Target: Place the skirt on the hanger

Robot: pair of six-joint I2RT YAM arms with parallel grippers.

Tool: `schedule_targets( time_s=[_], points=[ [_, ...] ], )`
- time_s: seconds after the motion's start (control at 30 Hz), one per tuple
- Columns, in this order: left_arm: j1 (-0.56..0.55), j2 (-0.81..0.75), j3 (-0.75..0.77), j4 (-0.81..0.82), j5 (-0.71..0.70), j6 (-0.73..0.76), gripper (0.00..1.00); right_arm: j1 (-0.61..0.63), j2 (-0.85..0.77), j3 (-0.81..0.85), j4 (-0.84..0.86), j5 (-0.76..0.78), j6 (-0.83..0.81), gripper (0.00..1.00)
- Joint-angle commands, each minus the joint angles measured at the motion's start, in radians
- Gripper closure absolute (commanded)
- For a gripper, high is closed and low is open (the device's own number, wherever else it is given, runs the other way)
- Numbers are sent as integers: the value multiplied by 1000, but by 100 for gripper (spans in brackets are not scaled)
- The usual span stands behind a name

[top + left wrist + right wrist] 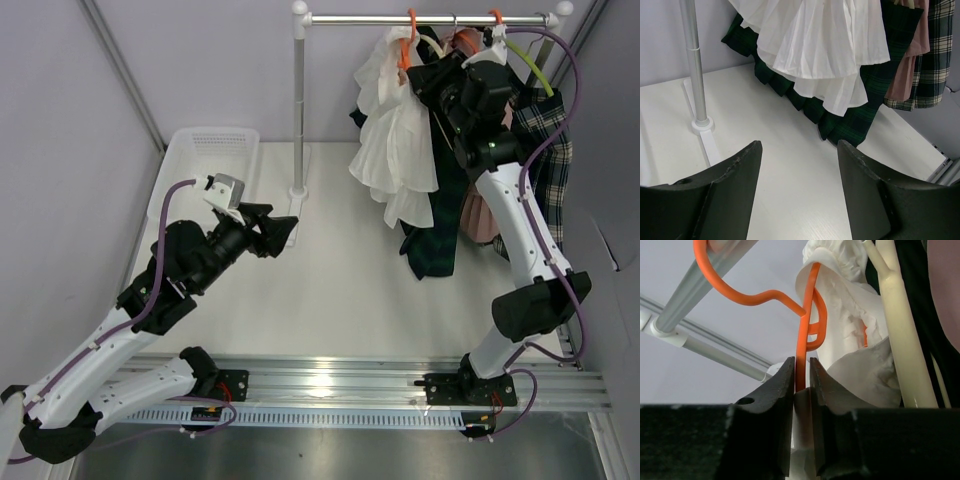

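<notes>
Where the skirt hangs: the white skirt (395,150) is on the orange hanger (802,340), whose hook is over the rail (430,18) at one o'clock in the top view. By my judgement the task is nearly done.
Right claw (801,365): its jaws stand at a narrow slit astride the orange hanger's wire just below the hook. I cannot tell if they pinch it or sit slack. It was probably placed there to steer the hook onto the rail.
Left claw (799,145): spread wide and empty, high over the counter (330,290) at nine o'clock, likely parked clear.
Right wrist alone shows: the wire between the jaws, which the arm covers from above.
Left wrist and top view both show: the white hem hanging free, with a green plaid skirt (840,120) behind it.
</notes>
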Motion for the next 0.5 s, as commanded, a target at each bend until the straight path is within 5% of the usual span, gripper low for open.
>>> schedule_targets(
  time_s=[0.0, 0.13, 0.47],
  points=[
    [6, -9, 17, -3, 1, 0, 32, 1, -62, -7, 51, 24, 7, 73],
    [6, -9, 25, -6, 1, 2, 31, 2, -91, -16, 30, 22, 13, 41],
    [6, -13, 70, -48, 0, 8, 30, -13, -252, -108, -51, 14, -8, 7]
  ],
)
